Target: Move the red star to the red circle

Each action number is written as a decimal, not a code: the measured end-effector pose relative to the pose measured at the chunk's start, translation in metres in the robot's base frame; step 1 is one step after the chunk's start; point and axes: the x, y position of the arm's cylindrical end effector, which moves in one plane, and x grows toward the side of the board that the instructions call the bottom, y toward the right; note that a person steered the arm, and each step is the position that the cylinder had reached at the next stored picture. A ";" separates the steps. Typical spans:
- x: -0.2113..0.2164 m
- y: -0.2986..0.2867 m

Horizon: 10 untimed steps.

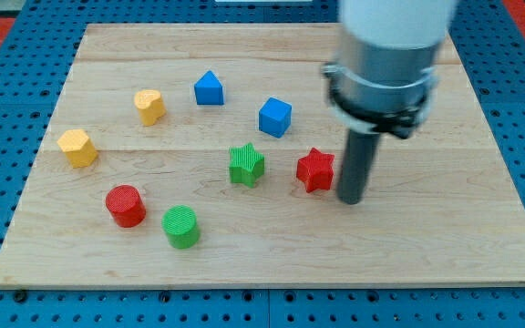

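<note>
Only one camera view here, so here's the layout. The wooden surface [272,264] sits on a blue pegboard [7,91] with a bit of red showing at the view's top corners.

My tip [349,200] is down on the board, just to the view's right of the red star [315,169], so close it looks like touching, though I can't say for sure. No jaws on this rig at all, just the dark rod hanging under a big white and grey housing [386,55], so nothing released or clenched to report.

The red star is a bit right of the middle. The green star [246,165] is near it on the view's left, and the blue cube [275,117] sits above and between the two. The red circle [126,205] is well apart, over at the lower left, with the green cylinder [181,226] just beside it at the lower right.

Further up left: a blue triangular block [209,88], a yellow heart-ish block [149,107], and a yellow hexagon-like block [77,148] nearest the left edge.
</note>
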 end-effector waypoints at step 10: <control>-0.042 -0.231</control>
